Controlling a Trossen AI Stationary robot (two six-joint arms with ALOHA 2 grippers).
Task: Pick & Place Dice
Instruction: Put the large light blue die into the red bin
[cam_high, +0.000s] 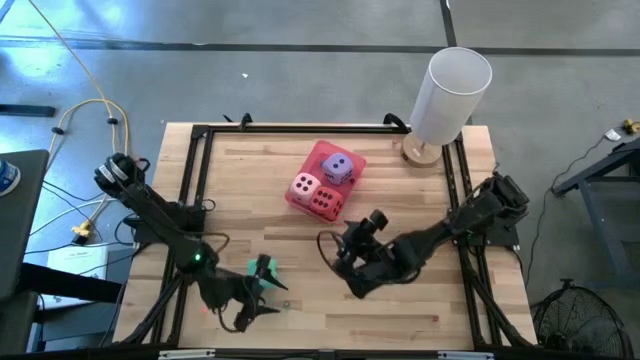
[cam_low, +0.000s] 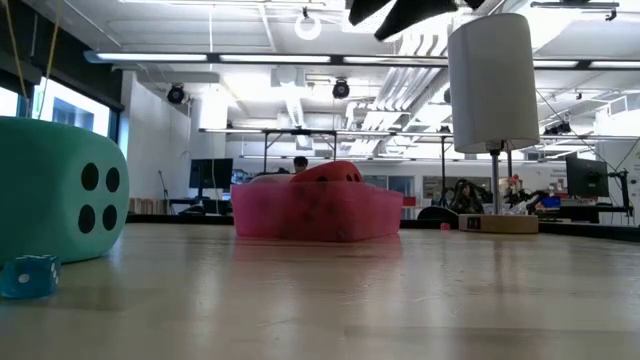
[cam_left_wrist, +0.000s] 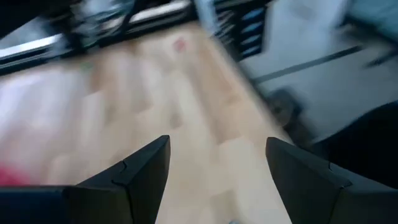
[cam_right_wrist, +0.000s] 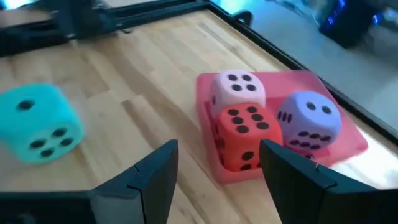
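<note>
Nearest the low camera, the soft teal green die (cam_low: 60, 190) sits loose on the wooden table (cam_high: 420, 215), still to be moved. Pale pink die (cam_right_wrist: 238, 89), red die (cam_right_wrist: 245, 137) and purple die (cam_right_wrist: 309, 120) already fill the flat pink tray (cam_right_wrist: 345, 134). Left gripper (cam_left_wrist: 217, 168), well above the table, and right gripper (cam_right_wrist: 217, 171), near the tray, both stand apart and empty.

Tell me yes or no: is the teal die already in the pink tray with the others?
No. The teal die sits on the bare wooden table, apart from the pink tray holding the other three.
</note>
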